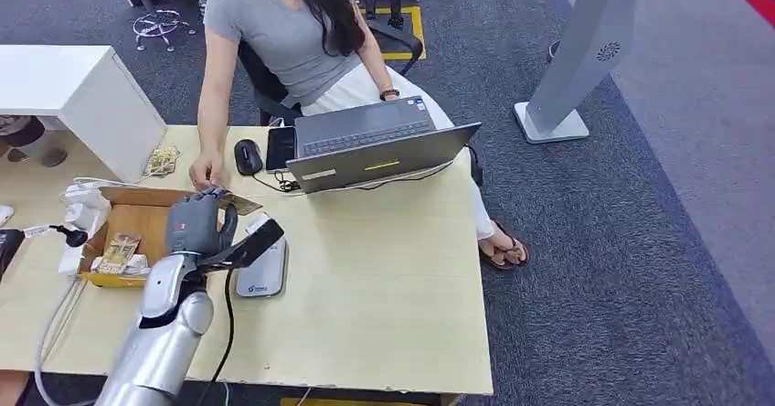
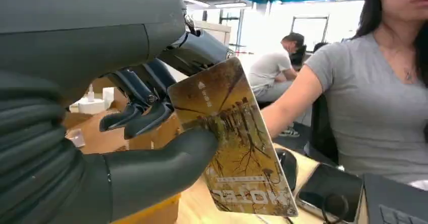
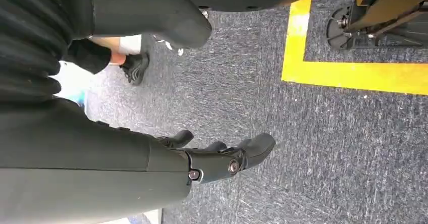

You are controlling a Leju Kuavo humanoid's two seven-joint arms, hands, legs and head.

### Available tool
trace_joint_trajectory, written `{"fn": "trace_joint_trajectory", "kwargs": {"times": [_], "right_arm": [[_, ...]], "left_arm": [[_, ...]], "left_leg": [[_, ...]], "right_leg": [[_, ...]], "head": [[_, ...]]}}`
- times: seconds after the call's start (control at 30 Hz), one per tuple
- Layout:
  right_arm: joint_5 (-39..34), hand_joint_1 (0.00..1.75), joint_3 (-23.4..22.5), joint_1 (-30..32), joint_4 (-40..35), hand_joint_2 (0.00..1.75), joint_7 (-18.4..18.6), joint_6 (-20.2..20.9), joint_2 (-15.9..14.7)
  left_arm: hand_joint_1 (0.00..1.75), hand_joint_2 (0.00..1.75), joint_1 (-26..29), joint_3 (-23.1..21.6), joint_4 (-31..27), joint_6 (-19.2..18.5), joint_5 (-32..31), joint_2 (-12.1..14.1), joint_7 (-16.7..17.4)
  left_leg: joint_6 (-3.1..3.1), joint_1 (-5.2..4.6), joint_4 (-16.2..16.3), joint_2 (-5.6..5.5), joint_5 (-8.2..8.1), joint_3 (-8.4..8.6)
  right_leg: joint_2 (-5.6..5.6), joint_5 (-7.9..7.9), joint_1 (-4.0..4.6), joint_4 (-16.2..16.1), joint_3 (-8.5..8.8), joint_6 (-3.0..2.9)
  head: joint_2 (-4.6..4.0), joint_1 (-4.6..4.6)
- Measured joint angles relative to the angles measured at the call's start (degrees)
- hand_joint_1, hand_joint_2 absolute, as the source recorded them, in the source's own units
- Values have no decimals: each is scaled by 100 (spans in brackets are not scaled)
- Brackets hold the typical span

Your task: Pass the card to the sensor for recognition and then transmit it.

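My left hand (image 1: pixel 196 223) is raised over the table's left part, between the cardboard box and the sensor. It pinches a yellow-brown card (image 2: pixel 232 138) printed with trees between thumb (image 2: pixel 161 168) and fingers. In the head view the card (image 1: pixel 241 205) sticks out to the right. The sensor (image 1: pixel 262 275), a flat white-grey pad with a dark cable, lies on the table just right of and below my hand. The person's hand (image 1: pixel 206 171) rests on the table close beyond the card. My right hand (image 3: pixel 212 158) hangs over the carpet with fingers apart and nothing in it.
An open cardboard box (image 1: pixel 137 228) with small packets stands left of my hand. A laptop (image 1: pixel 375 150), a phone (image 1: pixel 280 147) and a mouse (image 1: pixel 247 156) lie at the table's far side before the seated person. White chargers and cables (image 1: pixel 82 209) sit at the left.
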Motion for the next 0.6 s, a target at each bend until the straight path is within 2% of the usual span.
{"fn": "trace_joint_trajectory", "kwargs": {"times": [0.1,0.23,0.37,0.6], "right_arm": [[2,0,-9,0,0,175,0,0,0],[28,0,-22,0,0,175,-2,2,0],[55,0,-50,0,0,175,0,11,0],[68,0,-72,0,0,175,0,11,0]], "left_arm": [[175,175,0,-26,0,-68,-9,-7,0],[175,175,-2,-94,18,-453,-61,-4,61],[175,175,-49,-181,174,-837,-142,-4,264],[175,175,-79,-251,407,-951,-162,-2,317]], "left_leg": [[0,-1,0,0,0,0],[0,-2,0,0,0,0],[0,-2,0,0,0,1],[0,-2,0,1,0,1]], "right_leg": [[0,0,0,0,0,0],[0,0,0,-1,0,0],[0,0,0,0,0,1],[1,1,0,0,-1,1]], "head": [[0,2],[0,0],[0,0],[0,2]]}}
